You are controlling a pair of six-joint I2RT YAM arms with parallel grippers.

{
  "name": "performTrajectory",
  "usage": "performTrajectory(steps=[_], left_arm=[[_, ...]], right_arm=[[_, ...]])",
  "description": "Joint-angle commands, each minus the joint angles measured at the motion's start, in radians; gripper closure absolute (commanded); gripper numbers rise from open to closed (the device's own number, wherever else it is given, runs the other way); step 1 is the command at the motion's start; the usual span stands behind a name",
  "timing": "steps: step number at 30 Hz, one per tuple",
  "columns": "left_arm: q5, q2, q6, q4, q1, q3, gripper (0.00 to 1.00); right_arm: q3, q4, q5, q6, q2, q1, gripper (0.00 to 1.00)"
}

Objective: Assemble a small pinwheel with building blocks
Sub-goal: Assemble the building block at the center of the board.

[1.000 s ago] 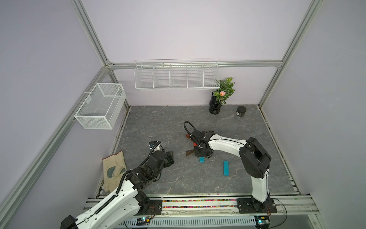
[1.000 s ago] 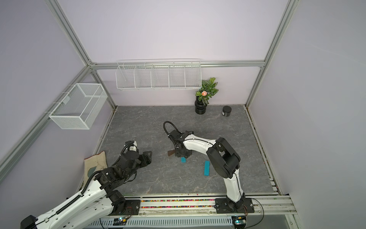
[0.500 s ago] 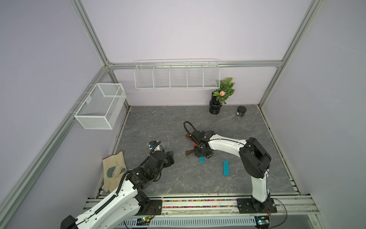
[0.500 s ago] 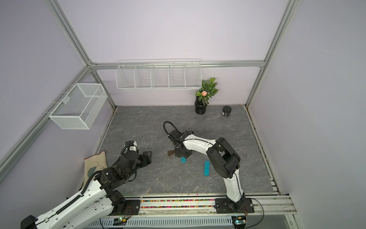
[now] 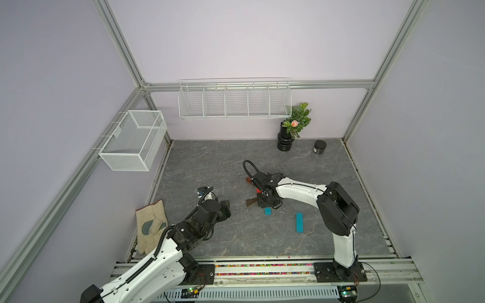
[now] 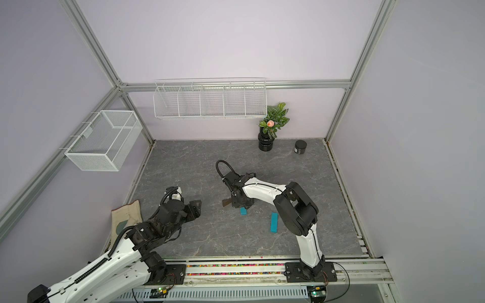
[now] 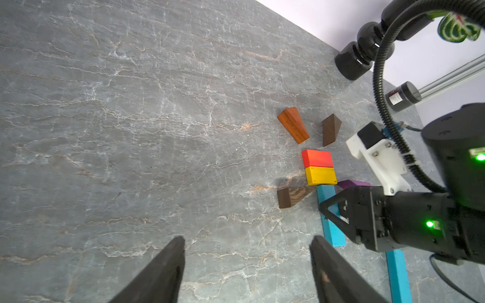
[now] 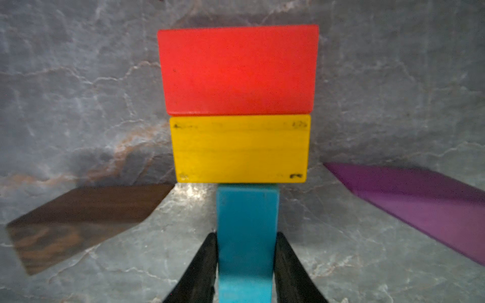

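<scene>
Pinwheel (image 8: 238, 112) stem, the teal bar (image 8: 246, 223), butts the yellow block (image 8: 240, 149), lengthwise between the gripping right fingers (image 8: 199, 267). Left fingers (image 7: 162, 272) gape, empty.

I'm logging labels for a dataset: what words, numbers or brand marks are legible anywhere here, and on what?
No text can be read.
On the black jar: a white-and-red label, too small to read.
On the yellow block: black marks near its corners, blurred; print or scuffs, I cannot tell.
</scene>
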Motion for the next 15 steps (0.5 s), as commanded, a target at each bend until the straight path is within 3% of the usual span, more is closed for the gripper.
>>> performTrajectory(steps=[1,15], left_arm=[[-0.009,-0.007,-0.016,0.0,0.005,-0.012,0.23],[-0.006,-0.013,-0.017,-0.006,0.005,-0.014,0.23]], right_arm=[[0.018,-0.013,0.009,-0.011,0.02,-0.006,0.62],[0.011,-0.02,0.031,0.023,0.017,-0.008,0.62]])
